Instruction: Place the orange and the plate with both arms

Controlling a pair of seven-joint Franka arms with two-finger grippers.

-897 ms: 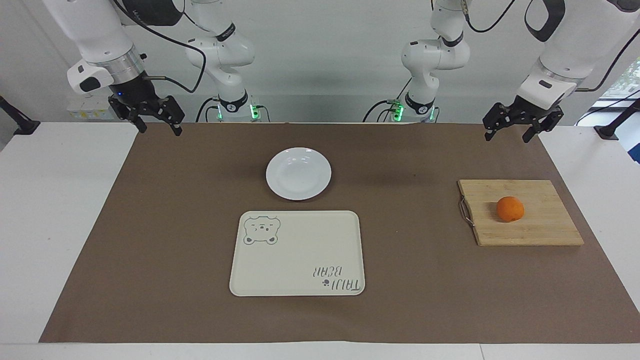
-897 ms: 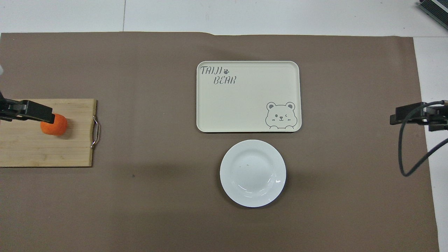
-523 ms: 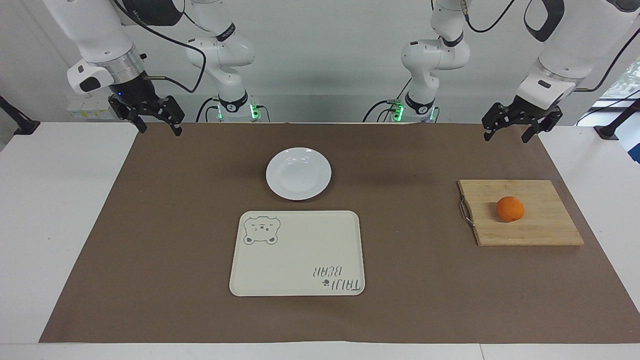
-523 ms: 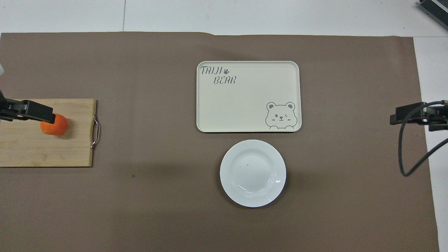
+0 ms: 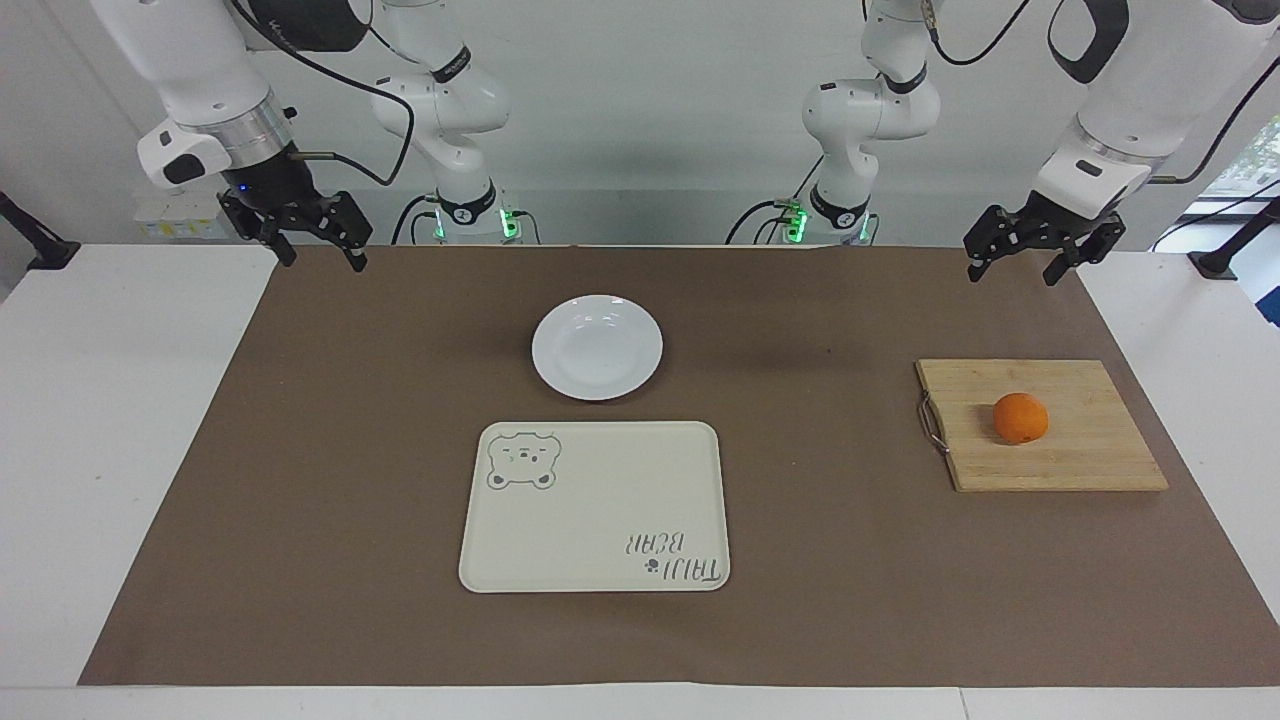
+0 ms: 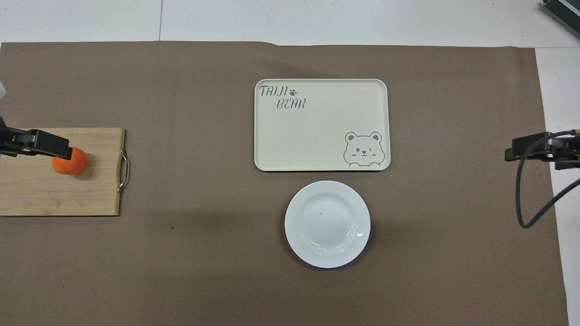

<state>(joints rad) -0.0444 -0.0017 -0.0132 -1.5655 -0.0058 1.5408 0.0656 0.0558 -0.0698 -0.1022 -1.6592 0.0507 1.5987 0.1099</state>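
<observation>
- Right gripper (image 5: 312, 240) has barely moved since earlier, fingers spread wide, empty.
- Left gripper (image 5: 1012, 258) hangs wide, empty.
- Orange (image 5: 1020, 418) rests on the cutting board (image 5: 1090, 460), well apart from the plate.

A brown mat (image 5: 300, 450) covers the white table (image 5: 110, 420). The plate (image 5: 597, 347) is plain glossy white. The tray (image 5: 594, 506) is cream, with a grey bear outline in one corner and grey lettering in the corner diagonal to it. The orange (image 5: 1020, 418) is bright orange against the pale striped wood of the cutting board (image 5: 1085, 460), whose handle is silver metal. Both arms are white with dark joint bands and black grippers.
</observation>
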